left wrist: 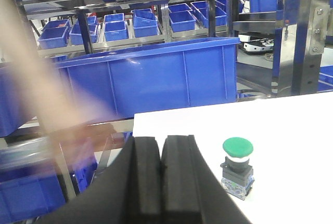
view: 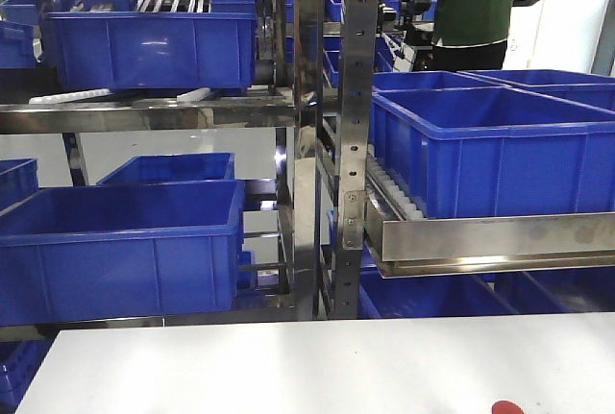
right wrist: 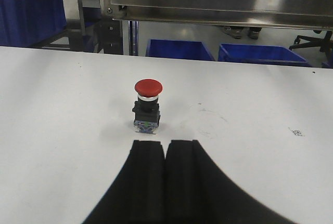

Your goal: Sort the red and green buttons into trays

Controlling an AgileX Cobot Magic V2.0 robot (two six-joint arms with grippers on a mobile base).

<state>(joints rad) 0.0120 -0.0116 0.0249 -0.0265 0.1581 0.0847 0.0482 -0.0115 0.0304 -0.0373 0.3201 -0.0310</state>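
Front view: red button (view: 505, 408) peeking in bottom right, no trays on the table; left wrist: left gripper (left wrist: 162, 174) fingers together, green button (left wrist: 238, 166) lower right; right wrist: right gripper (right wrist: 165, 177) together too, red button dead centre, so nothing's sorted yet.

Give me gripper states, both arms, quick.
Left gripper: closed, holding nothing; green button stands beside it, untouched.
Right gripper: closed, holding nothing; red button stands just ahead of it.

Front camera faces shelving (view: 317, 97); wrist cameras skim low over shared table (right wrist: 52, 104).
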